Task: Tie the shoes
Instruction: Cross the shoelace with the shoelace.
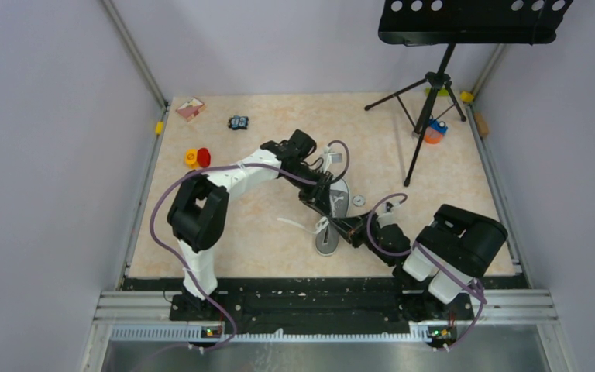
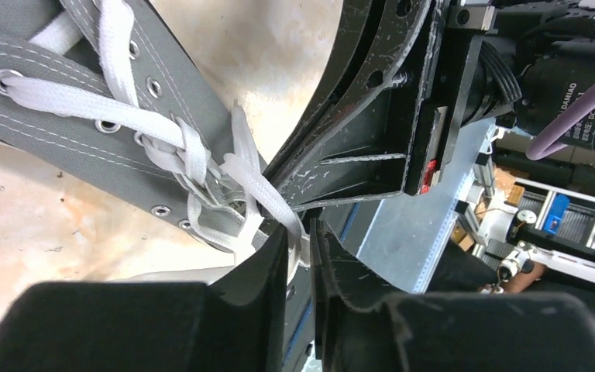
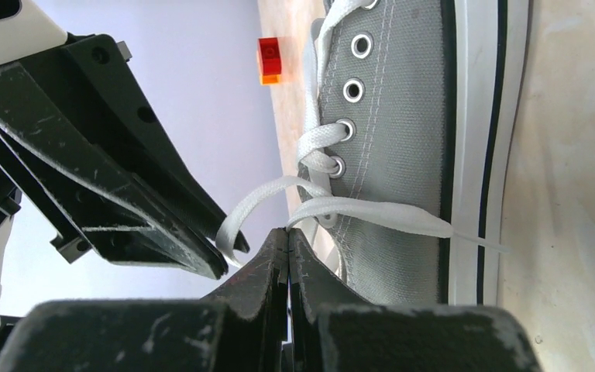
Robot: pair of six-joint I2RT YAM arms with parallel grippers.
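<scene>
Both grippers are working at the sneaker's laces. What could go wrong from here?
1. The lace sits only at the left gripper tips; it may slip out when pulled.
2. The right gripper, shut beside the eyelets, crowds the left; fingers could collide.
3. Pulling may drag the unheld sneaker.

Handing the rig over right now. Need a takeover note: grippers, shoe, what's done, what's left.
Left gripper: closed on a strand of the white laces.
Right gripper: shut, with a lace strand at its tips that looks held.
Grey sneaker: mid-table, under both grippers.
Done: laces threaded and twisted together near the top eyelets.
Left: no bow yet; form the loops and pull tight.
</scene>
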